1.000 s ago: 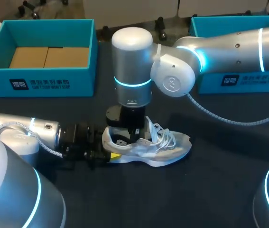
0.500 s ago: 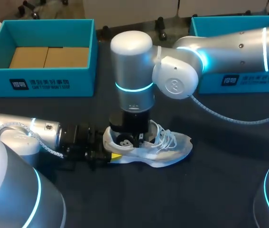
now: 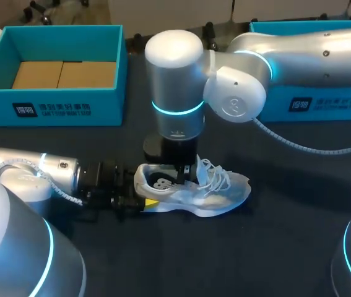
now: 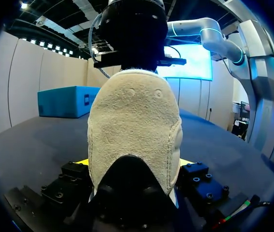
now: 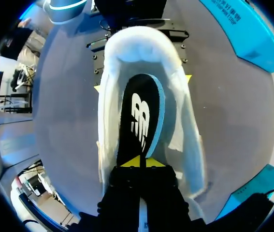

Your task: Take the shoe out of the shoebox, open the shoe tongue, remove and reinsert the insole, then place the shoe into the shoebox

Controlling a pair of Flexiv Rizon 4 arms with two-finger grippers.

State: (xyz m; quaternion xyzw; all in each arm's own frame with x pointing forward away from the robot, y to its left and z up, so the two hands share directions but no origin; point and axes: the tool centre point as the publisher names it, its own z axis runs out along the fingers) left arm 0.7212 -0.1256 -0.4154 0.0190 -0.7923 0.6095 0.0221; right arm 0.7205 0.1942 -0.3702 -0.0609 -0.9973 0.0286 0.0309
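A white laced shoe lies on its sole on the dark table, toe to the right. My left gripper comes in low from the left and is shut on the heel, one yellow fingertip on each side. My right gripper hangs straight down into the shoe's opening. In its wrist view the two yellow tips are pressed together on the middle part of the black insole, which lies tilted inside the shoe with its teal edge showing.
An open teal shoebox with brown cardboard inside stands at the back left. A second teal box is at the back right, partly behind my right arm. Bare dark table lies in front of the shoe.
My right gripper has risen in the shoe's opening, shifted slightly toward the toe, and closed. The left gripper has kept still on the heel.
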